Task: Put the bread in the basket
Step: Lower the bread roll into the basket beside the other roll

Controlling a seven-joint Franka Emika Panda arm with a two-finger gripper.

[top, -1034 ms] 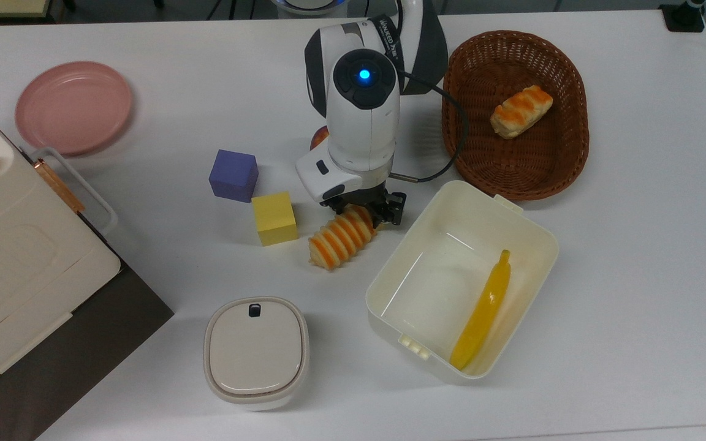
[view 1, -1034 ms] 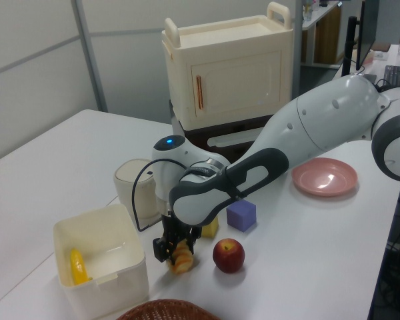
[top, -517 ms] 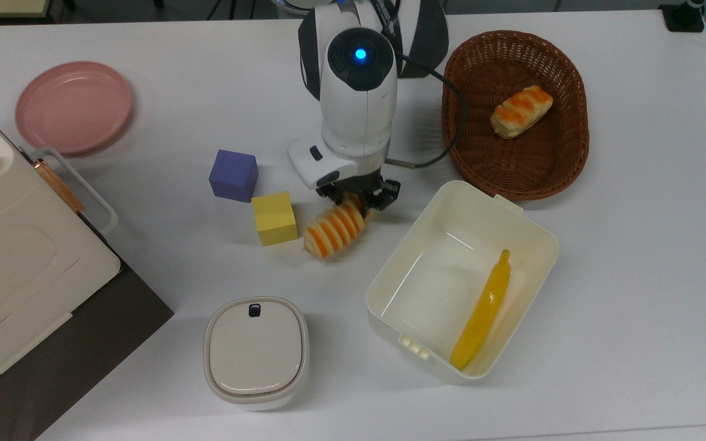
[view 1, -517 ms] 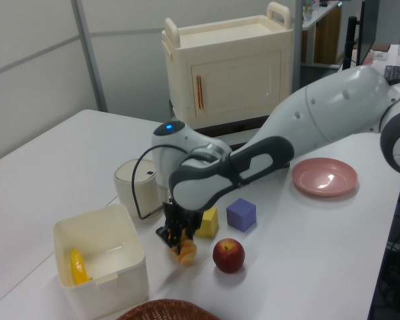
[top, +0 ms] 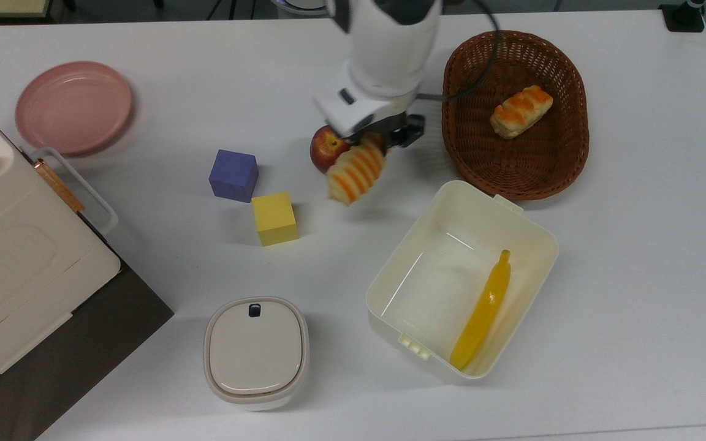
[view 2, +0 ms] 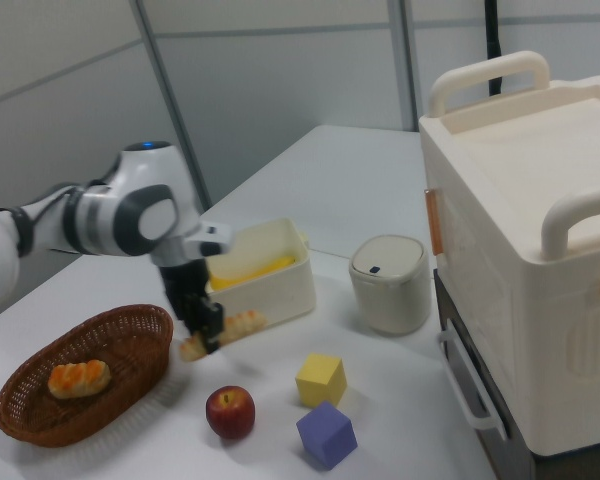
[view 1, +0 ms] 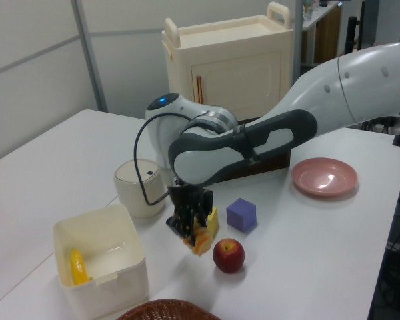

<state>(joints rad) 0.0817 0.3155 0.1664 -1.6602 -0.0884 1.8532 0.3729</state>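
Lifted since a second ago, the bread (top: 356, 172) now hangs off the table (top: 635, 275) clamped at one end in the hand (top: 383, 136), up beside the apple (top: 323, 149) and short of the basket (top: 573, 159). Counts: two striped loaves, one held and one shorter roll (top: 521, 111) lying in the basket; two cubes, purple (top: 233, 175) and yellow (top: 274, 218); one apple, one pink plate (top: 73, 106), one lidded canister (top: 256, 353), one open cream box (top: 531, 239) with a banana (top: 483, 311) inside. Top view's arm (top: 390, 43) is cut off at the frame edge and covers the bread's gripped end; in the left view the basket rim (view 1: 161, 309) is cropped.
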